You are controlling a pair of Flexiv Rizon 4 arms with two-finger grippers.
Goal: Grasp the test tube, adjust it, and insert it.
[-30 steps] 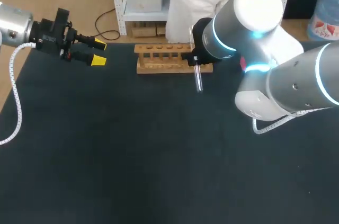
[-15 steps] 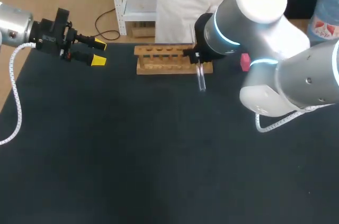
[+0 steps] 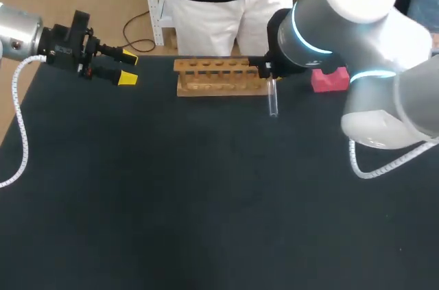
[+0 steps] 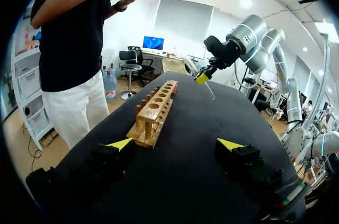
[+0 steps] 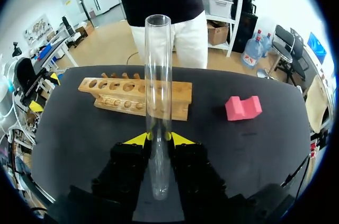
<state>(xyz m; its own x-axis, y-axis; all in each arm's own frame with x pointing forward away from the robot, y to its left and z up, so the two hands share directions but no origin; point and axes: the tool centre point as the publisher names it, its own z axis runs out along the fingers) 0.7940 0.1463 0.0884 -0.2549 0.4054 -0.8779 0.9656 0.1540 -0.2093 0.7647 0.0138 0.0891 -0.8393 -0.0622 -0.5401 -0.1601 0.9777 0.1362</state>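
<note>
1. the left pincer [image 4: 175, 144] is spread far apart, with nothing in it. it hangs well apart from the rack, i think to leave the other arm room.
2. the wooden rack [image 3: 219, 76] lies on the black table [image 3: 171, 201], ahead of both pincers. its holes face up so a tube can drop in.
3. the right pincer [image 5: 159, 138] pinches the test tube [image 5: 158, 75] from both sides, near its round end. the tube's mouth sticks up, so i think it needs no turning over first.
4. the pink block [image 5: 243, 107] sits ahead of the right pincer, off to one side, near the rack's end.
</note>
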